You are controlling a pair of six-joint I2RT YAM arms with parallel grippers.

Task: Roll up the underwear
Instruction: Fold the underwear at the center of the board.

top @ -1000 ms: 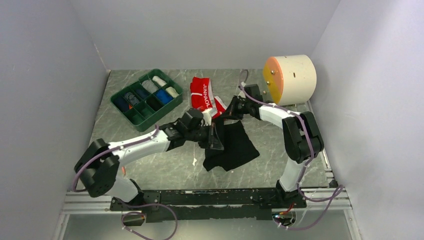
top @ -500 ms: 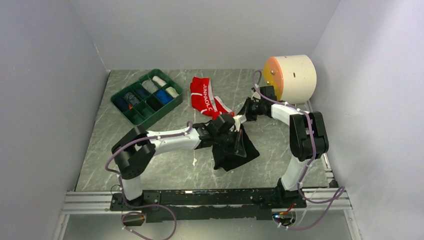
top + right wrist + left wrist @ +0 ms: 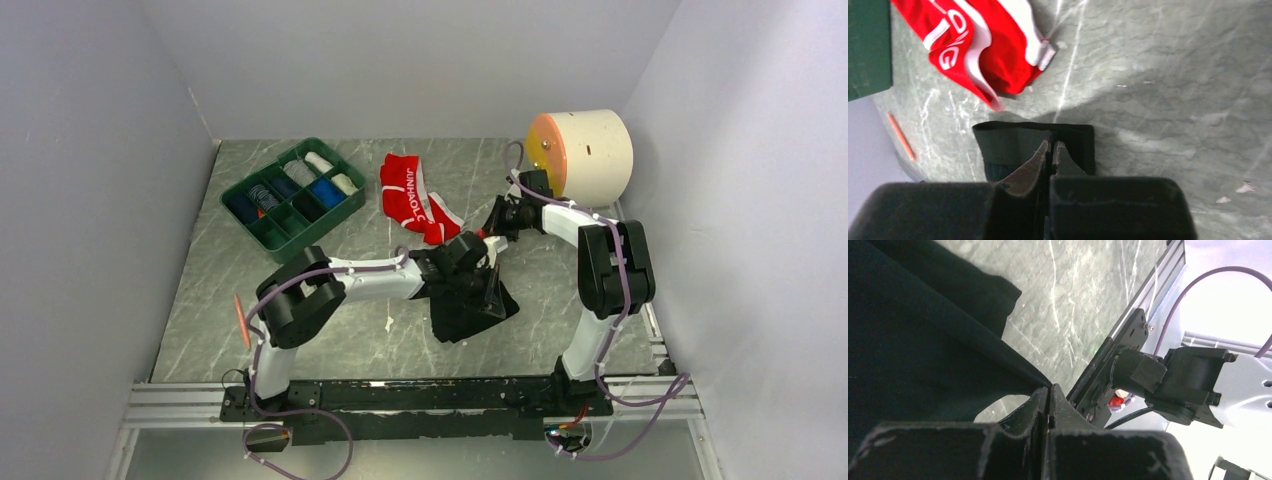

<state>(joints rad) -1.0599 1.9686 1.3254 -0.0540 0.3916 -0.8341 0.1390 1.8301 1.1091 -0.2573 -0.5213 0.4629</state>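
While both arms meet over the middle of the table (image 3: pixel 330 335), the left gripper (image 3: pixel 1049 390) pinches an edge of the black brief (image 3: pixel 470 308) between closed jaws, and the right gripper (image 3: pixel 1051 147) is clamped on its waistband. The red brief (image 3: pixel 408 193) lies crumpled behind them, near the green tray (image 3: pixel 315 235).

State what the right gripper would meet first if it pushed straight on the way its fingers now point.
The black underwear: the right gripper is shut on its folded edge. Just past that lies bare table, probably; the red underwear sits off to one side of the line.
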